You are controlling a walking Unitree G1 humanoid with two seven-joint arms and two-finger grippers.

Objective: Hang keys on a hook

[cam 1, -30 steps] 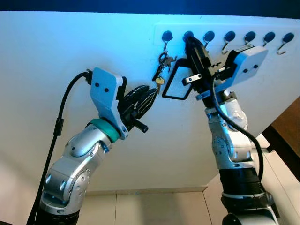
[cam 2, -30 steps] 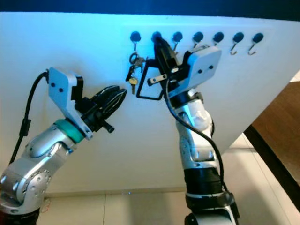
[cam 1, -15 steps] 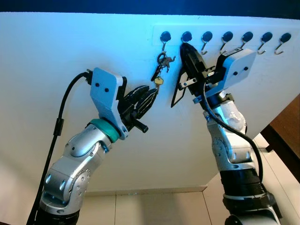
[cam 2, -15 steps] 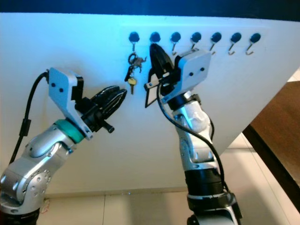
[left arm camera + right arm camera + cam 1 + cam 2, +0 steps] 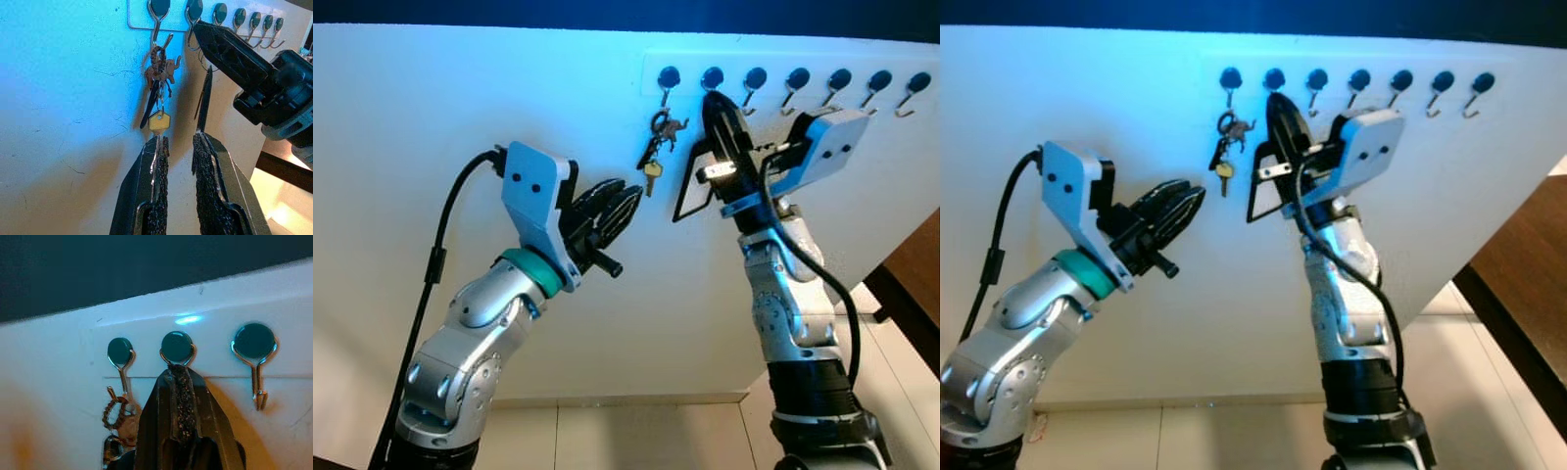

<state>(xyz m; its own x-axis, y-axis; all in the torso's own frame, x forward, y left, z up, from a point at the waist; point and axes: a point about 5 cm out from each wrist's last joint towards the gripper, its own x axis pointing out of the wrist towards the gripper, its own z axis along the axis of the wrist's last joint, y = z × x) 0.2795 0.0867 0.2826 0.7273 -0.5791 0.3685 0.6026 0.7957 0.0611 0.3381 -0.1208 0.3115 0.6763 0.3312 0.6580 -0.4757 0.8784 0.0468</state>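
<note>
On wall: seven hooks [image 5: 794, 80], one key bunch [image 5: 655, 147] hanging.

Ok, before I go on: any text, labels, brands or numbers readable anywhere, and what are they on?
No readable text in any view.
Keys on the leftmost hook: any stamping is too small to read.
Hook rail and wall: no print visible.
Left gripper and right gripper housings: no labels made out.

Both tools [image 5: 625, 201] [image 5: 713, 103] raised, fingers together
</note>
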